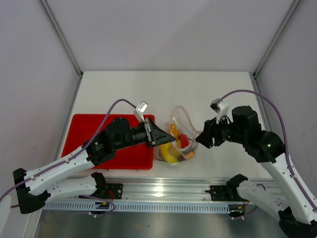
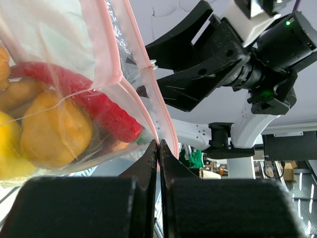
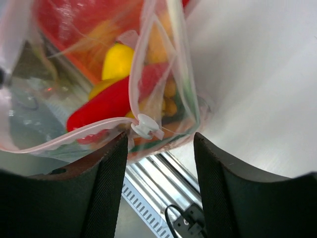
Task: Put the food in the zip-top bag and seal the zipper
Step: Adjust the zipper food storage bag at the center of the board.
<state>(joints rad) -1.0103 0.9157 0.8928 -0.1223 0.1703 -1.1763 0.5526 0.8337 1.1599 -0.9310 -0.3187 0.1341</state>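
The clear zip-top bag [image 1: 179, 139] hangs between my two grippers with the food inside: a yellow lemon [image 1: 171, 153], a red chili [image 2: 106, 111] and orange-brown pieces [image 2: 52, 131]. My left gripper [image 1: 167, 136] is shut on the bag's pink zipper strip [image 2: 158, 106] at its left end. My right gripper [image 1: 202, 137] is open just right of the bag. In the right wrist view the white slider tab [image 3: 144, 126] sits on the strip just above the gap between the fingers [image 3: 225, 183], nearer the left one.
A red rectangular tray [image 1: 130, 153] lies on the white table under my left arm. A metal rail [image 1: 163, 191] runs along the near edge. Enclosure walls stand at the back, left and right.
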